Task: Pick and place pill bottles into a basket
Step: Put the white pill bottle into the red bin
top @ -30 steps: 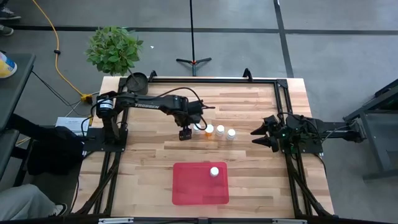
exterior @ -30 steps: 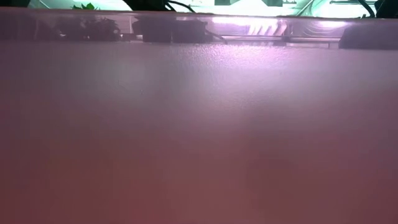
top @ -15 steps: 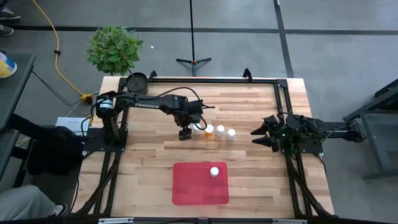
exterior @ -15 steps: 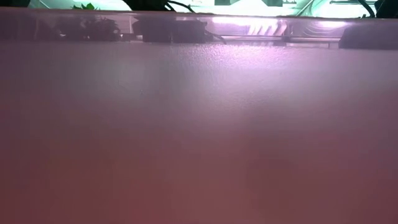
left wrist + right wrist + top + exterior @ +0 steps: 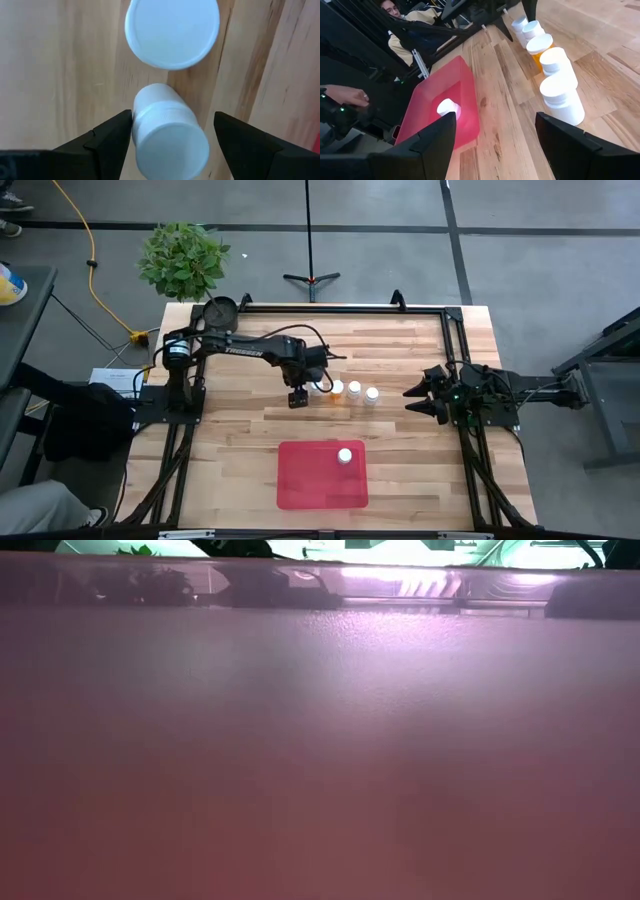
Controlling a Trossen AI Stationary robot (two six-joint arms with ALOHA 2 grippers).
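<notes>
The left gripper (image 5: pixel 167 145) stood with its two dark fingers (image 5: pixel 107 137) spread on either side of a small white-capped pill bottle (image 5: pixel 170 135), one finger against or just beside the bottle's side and the other well clear of it, so nothing was yet clasped. A second white-capped bottle (image 5: pixel 172 31) stood just beyond the first. From above, the left gripper (image 5: pixel 298 394) hung at the left end of a short row of white-capped bottles (image 5: pixel 354 389) near the middle of the pale wooden table (image 5: pixel 400 440).

To close well here, the fingers probably needed to sit low on the body beneath the cap and be centred on the bottle, so that closing would not nudge it into its neighbour.

The flat red rectangular tray (image 5: pixel 310 480) lay nearer the table's front edge, with one white-capped bottle (image 5: pixel 345 455) already in it. The right gripper (image 5: pixel 422 402) waited at the right side of the table, fingers apart and empty.
</notes>
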